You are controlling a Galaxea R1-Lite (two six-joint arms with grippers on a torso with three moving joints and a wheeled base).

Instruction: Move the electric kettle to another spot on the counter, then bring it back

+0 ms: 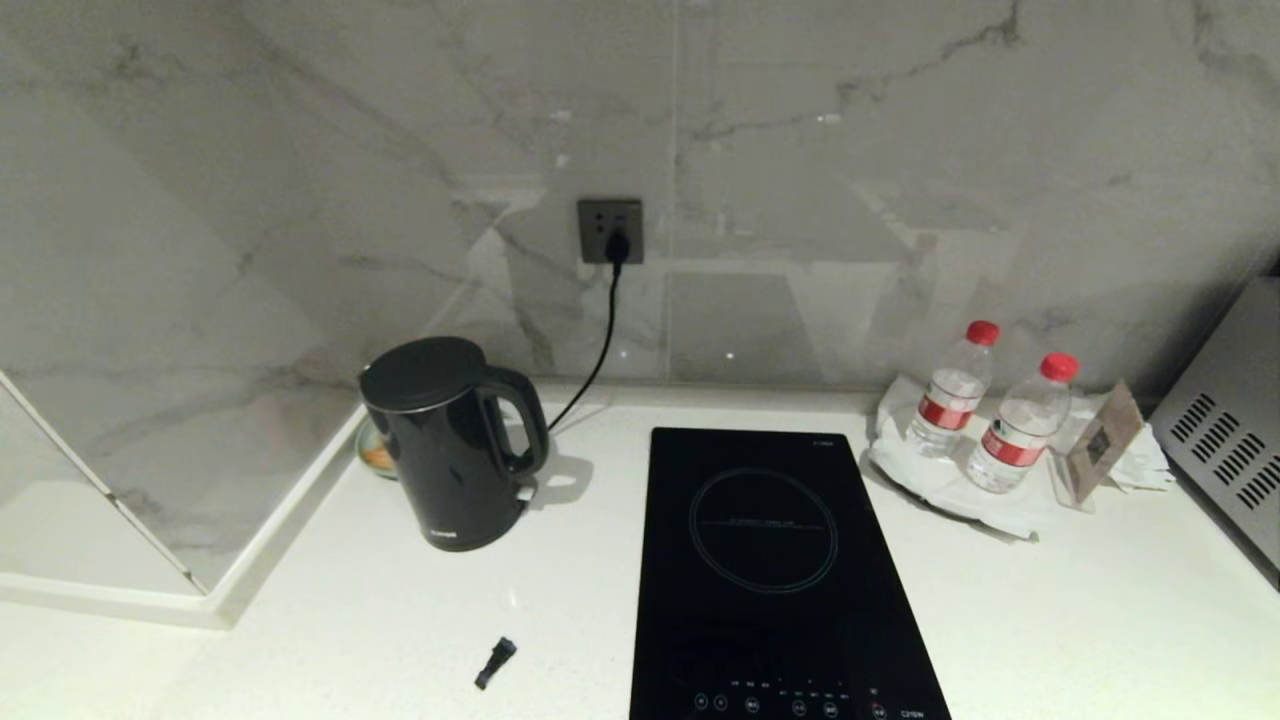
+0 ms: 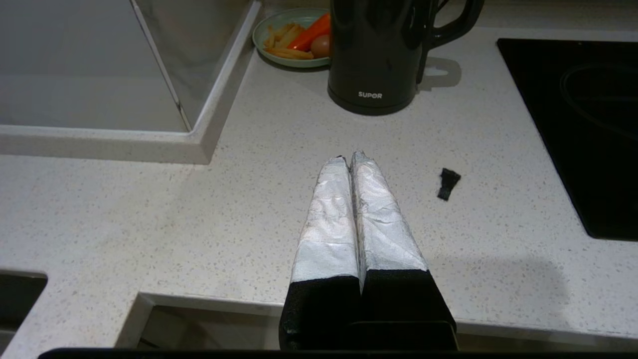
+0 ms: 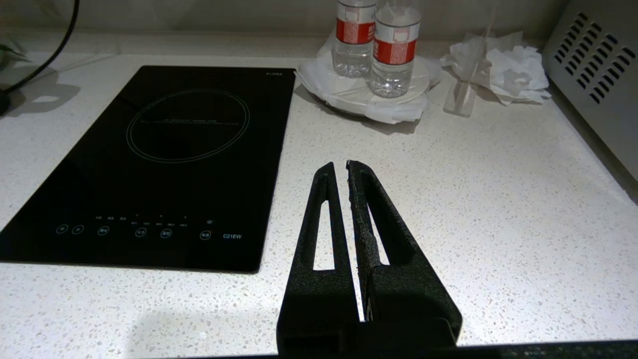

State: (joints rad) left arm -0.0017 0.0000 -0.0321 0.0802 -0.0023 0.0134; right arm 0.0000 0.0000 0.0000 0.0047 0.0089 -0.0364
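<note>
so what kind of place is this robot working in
Most likely a small kitchen, perhaps in a flat or hotel room. A black glass hob is set into the speckled white counter, an electric kettle stands beside it, and a marble-look wall carries a socket.

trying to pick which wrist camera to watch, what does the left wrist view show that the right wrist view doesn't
Only the left wrist view shows the kettle, a plate of food behind it, a small black scrap on the counter and the shut left gripper. Only the right wrist view shows two water bottles, crumpled tissue, a vented metal appliance and the shut right gripper. Both show the speckled counter and the black hob.
</note>
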